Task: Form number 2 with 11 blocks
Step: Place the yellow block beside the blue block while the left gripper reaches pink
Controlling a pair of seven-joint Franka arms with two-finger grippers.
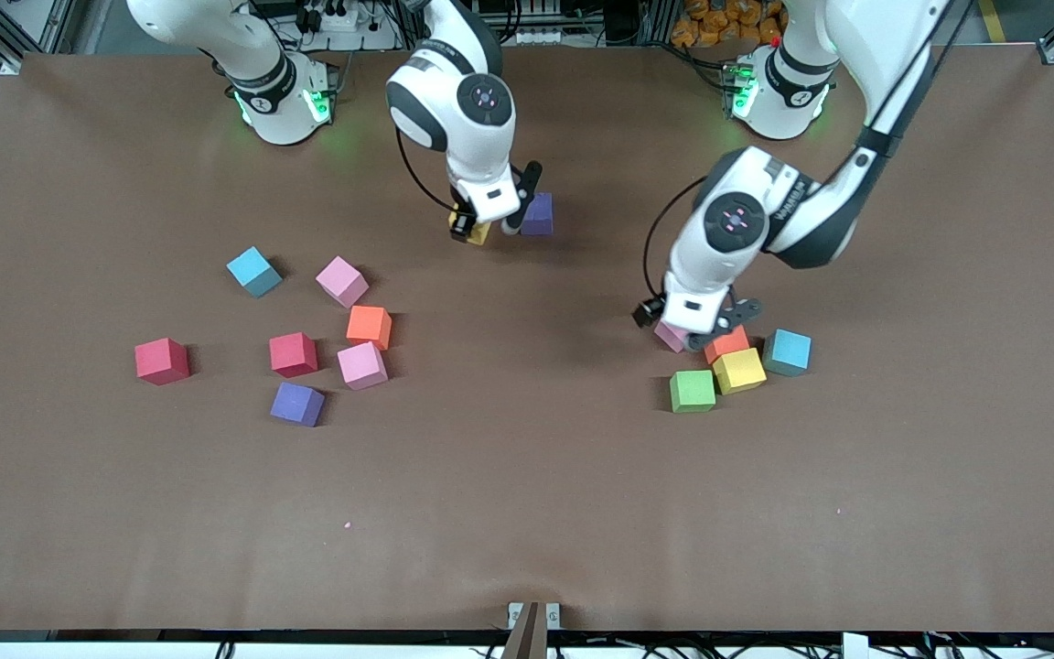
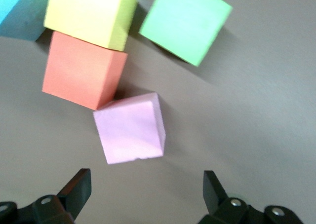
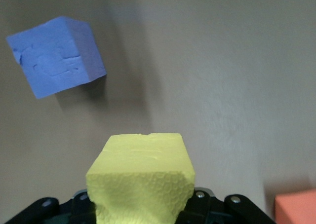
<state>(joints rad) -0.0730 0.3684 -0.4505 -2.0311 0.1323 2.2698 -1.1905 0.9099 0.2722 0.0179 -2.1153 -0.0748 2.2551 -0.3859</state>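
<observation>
We see a brown counter with foam cubes lying on it in two loose groups. Toward the right arm's end lie light blue, two pink, orange, two red and purple cubes. Toward the left arm's end, pink, orange, yellow, green and light blue cubes cluster, and a purple cube sits alone nearer the bases.

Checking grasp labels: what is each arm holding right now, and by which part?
Right gripper holds a yellow block, jaws clamped on two opposite side faces, beside a purple block. Left gripper holds nothing; jaws open above a pink block.
</observation>
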